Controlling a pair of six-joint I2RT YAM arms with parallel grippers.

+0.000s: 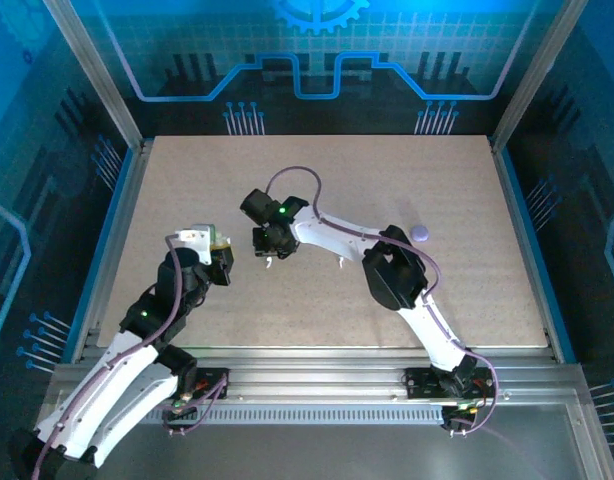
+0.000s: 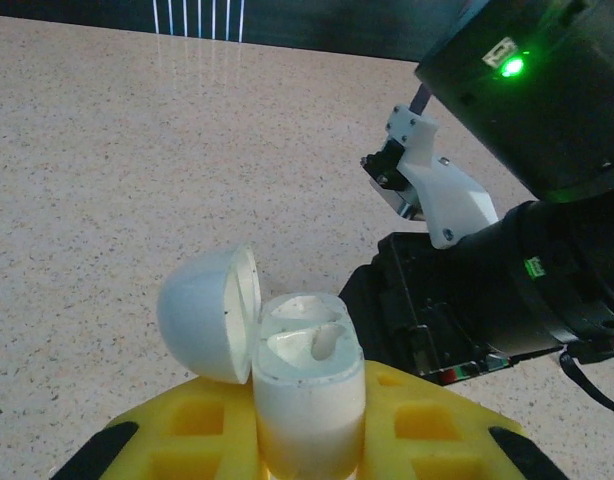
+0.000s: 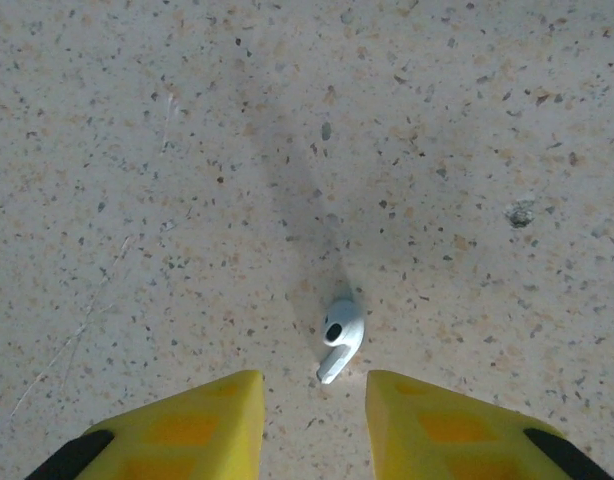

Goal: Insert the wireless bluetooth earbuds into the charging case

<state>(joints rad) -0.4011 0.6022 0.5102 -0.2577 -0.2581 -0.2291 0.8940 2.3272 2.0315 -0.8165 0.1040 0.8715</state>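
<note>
Right wrist: white earbud [image 3: 339,335] btwn parted fingers [image 3: 187,425], right gripper [image 3: 312,385]

No words or numbers could be read. A gear emblem [image 1: 320,12] glowed on the back wall [image 1: 437,40]. A small white symbol [image 2: 502,45], too blurred to read, sat beside a green light [image 2: 511,66] on the right arm [image 2: 557,120]. The case [image 2: 307,395] bore no legible print.

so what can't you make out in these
left wrist view: case bottom cut off by the edge and hidden by the fingers; wells blurred, can't tell if anything sits inside
top view: purple blob too small to identify
right wrist view: right gripper cut off by the bottom edge; its height over the earbud unclear
</note>
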